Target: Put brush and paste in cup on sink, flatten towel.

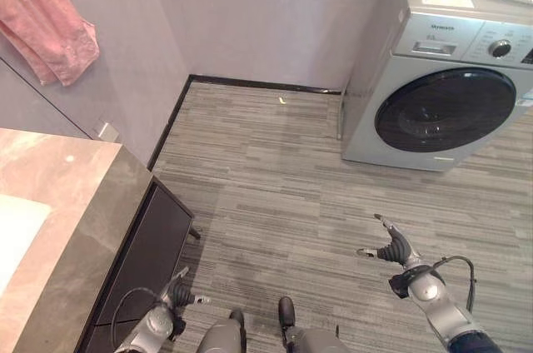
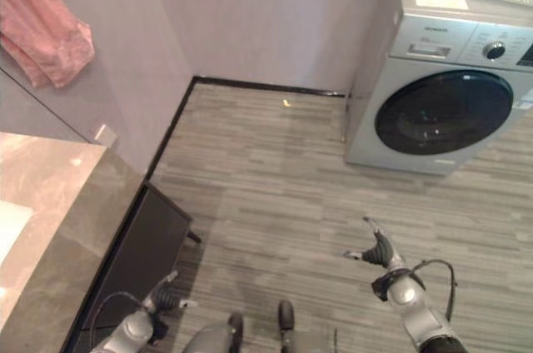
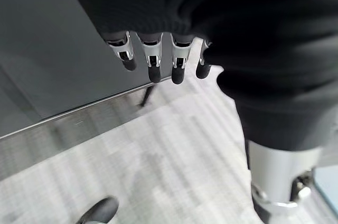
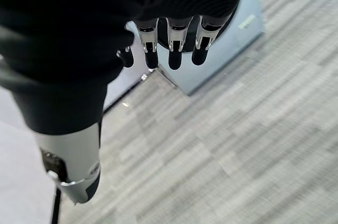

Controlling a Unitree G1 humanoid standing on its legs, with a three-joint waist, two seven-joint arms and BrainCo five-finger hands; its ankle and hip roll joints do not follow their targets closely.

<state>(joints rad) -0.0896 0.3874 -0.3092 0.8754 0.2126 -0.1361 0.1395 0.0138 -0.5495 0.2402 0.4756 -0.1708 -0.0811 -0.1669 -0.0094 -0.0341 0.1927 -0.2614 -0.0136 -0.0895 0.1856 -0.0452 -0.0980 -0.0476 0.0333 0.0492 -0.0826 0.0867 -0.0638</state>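
Clearly you haven't started: both hands, left hand point(image 1: 176, 293) and right hand point(image 1: 395, 246), hang slack-fingered and empty; pink towel point(image 1: 46, 24) on the wall looks bunched.

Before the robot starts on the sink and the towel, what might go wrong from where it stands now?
1. The left hand hangs open close beside the dark cabinet front under the grey stone counter; raising it could knock the counter's edge.
2. The pink towel hangs bunched high on the wall beyond the counter, so flattening it may need a long, unsteady reach.
3. The right hand is open over the striped grey floor, facing the silver washing machine, away from the counter.
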